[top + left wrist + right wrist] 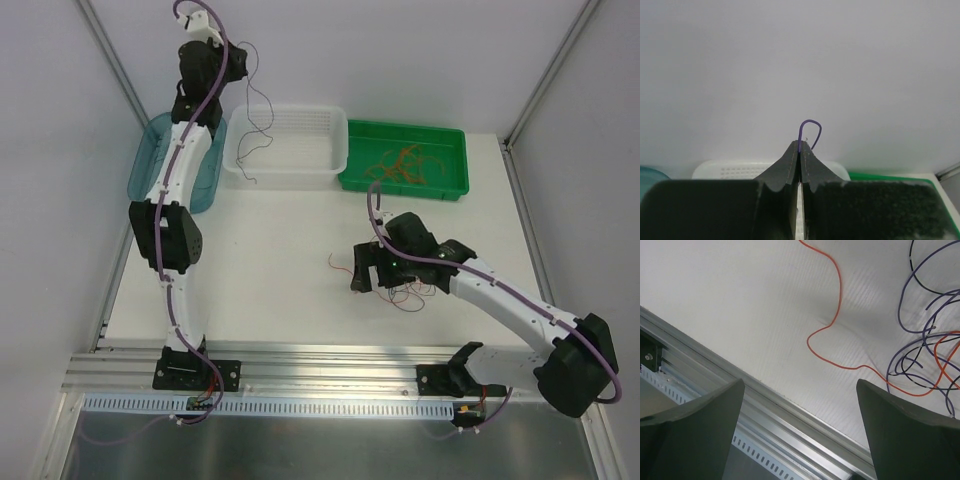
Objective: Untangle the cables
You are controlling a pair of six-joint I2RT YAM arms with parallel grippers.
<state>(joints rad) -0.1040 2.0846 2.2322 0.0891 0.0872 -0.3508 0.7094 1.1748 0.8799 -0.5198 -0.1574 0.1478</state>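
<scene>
Left gripper (800,150): black textured jaws pressed together, clamped on a hair-thin purple wire (813,131) that curls into a small hook above the tips. In the top view this arm reaches to the upper left of the frame and the wire dangles in loose kinks over the white perforated basket (290,150).

Right gripper (800,385): smooth dark fingers (695,425) stand wide apart, holding nothing, low over the matte white table (740,300) near the ribbed aluminium rail (765,412).

Tangle of cables (412,290): centre right, on the table just beside the right gripper (purple, black and orange loops overlapping). One orange wire (836,300) snakes out alone.

More orange-brown strands (400,162) lie in the glossy green tray (452,140), upper right.
</scene>
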